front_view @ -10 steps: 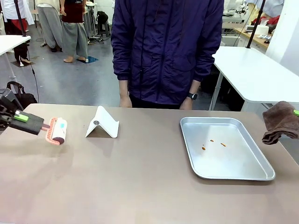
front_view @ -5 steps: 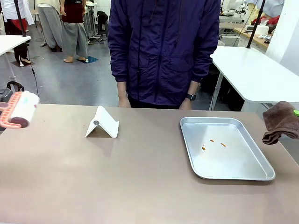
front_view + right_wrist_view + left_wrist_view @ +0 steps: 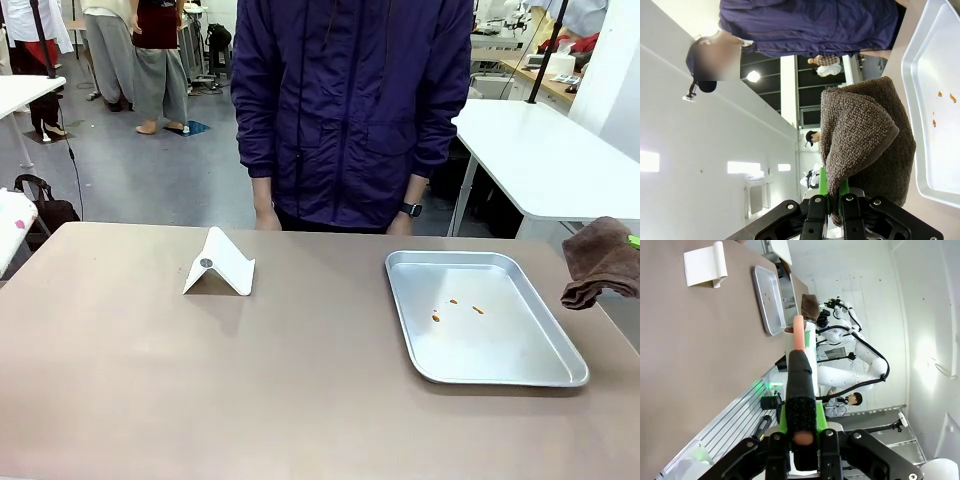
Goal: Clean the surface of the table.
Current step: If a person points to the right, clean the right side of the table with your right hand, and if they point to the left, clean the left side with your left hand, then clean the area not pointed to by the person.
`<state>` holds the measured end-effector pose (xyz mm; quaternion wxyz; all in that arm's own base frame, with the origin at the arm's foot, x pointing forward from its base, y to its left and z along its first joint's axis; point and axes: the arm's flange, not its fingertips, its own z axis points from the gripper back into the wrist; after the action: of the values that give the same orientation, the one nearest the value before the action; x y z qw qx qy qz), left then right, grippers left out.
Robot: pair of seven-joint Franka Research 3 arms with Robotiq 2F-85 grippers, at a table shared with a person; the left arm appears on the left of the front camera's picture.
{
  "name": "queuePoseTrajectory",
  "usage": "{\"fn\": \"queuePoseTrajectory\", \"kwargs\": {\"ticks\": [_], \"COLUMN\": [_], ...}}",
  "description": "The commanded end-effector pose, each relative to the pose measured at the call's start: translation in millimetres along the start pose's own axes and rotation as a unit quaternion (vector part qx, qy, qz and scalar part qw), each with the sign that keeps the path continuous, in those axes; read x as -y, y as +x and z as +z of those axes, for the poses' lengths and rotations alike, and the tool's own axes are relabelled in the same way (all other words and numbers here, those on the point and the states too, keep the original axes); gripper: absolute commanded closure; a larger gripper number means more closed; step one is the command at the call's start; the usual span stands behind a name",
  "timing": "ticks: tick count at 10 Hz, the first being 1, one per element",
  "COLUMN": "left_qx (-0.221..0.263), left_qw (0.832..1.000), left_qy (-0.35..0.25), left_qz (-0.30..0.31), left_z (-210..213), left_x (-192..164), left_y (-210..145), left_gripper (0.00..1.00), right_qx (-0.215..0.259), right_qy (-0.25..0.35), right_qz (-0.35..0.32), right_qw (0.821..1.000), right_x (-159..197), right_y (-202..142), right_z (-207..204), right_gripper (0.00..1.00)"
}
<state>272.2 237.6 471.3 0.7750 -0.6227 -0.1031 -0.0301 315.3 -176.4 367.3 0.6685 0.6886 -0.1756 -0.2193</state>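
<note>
Counter: We saw the brown counter (image 3: 300, 390) lying wide under the silver tray (image 3: 520, 345) and stretching far out to the tray's left.
Left fingers: The left fingers (image 3: 801, 415) were squeezed tight on the black handle of the roller (image 3: 800, 375), held up off the counter.
What changed: A second before, the roller was low over the counter, far to the left of the tray. Then it went up and away from the tray, almost out of the front view.
Right fingers: The right fingers (image 3: 832, 189) were squeezed tight on a brown cloth (image 3: 865, 140). It hung just past the tray's right side and had not moved.
Tray: It had not moved either. A few little orange crumbs (image 3: 453, 301) lay inside it.
Stand: A white folded stand (image 3: 222, 265) sat well to the left of the tray, in the same spot as before.
Person: A person (image 3: 350, 110) in a dark jacket stood at the far side, behind the tray's left end.
What it means: We thought the rolling was over. The counter looked clean to us, so the job seemed close to done, unless the cloth still had a wipe to do.
</note>
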Motion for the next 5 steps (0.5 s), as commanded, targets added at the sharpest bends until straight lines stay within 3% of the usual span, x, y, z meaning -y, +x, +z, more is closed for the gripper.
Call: {"fn": "queuePoseTrajectory", "kwargs": {"ticks": [1,5], "left_qx": [0.003,0.003], "left_qw": [1.0,1.0], "left_qy": [0.0,0.0], "left_qz": [0.0,0.0], "left_z": [-5.0,-5.0], "left_x": [0.5,0.5], "left_y": [4.0,4.0], "left_gripper": [0.78,0.78], "right_qx": [0.002,0.002], "right_qy": [-0.003,-0.003], "right_qz": [-0.002,-0.002], "right_qw": [1.0,1.0], "right_x": [-5.6,-5.6], "right_y": [-0.5,-0.5], "right_z": [-1.1,-1.1], "right_gripper": [1.0,1.0]}}
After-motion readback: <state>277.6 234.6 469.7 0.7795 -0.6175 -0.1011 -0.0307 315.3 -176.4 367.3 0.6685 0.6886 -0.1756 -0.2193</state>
